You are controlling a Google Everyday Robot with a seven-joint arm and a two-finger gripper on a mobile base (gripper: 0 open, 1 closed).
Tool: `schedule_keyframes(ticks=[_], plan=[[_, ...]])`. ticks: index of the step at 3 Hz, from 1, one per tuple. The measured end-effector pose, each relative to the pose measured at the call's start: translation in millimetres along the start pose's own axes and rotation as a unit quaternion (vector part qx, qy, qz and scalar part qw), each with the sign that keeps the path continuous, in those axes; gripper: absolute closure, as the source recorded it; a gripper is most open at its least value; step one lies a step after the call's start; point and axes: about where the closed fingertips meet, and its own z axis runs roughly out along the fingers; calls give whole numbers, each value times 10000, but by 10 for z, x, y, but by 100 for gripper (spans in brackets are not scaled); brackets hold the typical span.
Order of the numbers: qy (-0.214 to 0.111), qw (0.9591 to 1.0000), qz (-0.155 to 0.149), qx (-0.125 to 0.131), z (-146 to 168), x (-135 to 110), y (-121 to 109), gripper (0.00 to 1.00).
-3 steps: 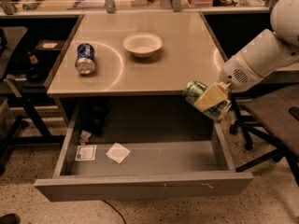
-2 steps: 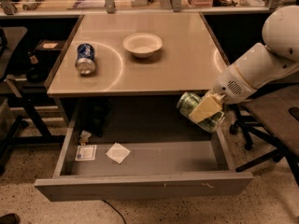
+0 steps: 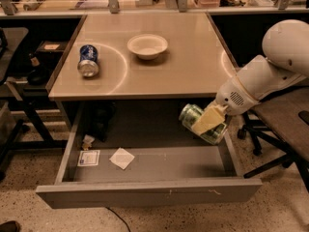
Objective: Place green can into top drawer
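The green can [image 3: 194,118] is tilted on its side in my gripper [image 3: 208,122], which is shut on it with pale yellow fingers [image 3: 207,120] across its body. I hold it above the open top drawer [image 3: 145,190], at the right side, just in front of the desk's front edge and well above the drawer floor. The drawer is pulled out wide, a grey shallow tray with a flat front panel. My white arm [image 3: 263,71] comes in from the right.
A blue-and-white can [image 3: 89,60] lies on its side on the desk top [image 3: 193,66] at the left, and a white bowl [image 3: 147,46] stands at the middle back. Small papers [image 3: 121,158] and a card [image 3: 88,158] lie on the drawer floor at left. Office chair legs [image 3: 258,139] stand at right.
My gripper has carried the green can leftward and down, from beside the desk's right front corner to over the open drawer.
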Motion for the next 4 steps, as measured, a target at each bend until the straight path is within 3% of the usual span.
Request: schedule_keyframes(ticks=[2, 4], plan=[[72, 9988, 265, -394, 859, 227, -12, 100], [137, 9983, 168, -542, 1312, 142, -98, 100]])
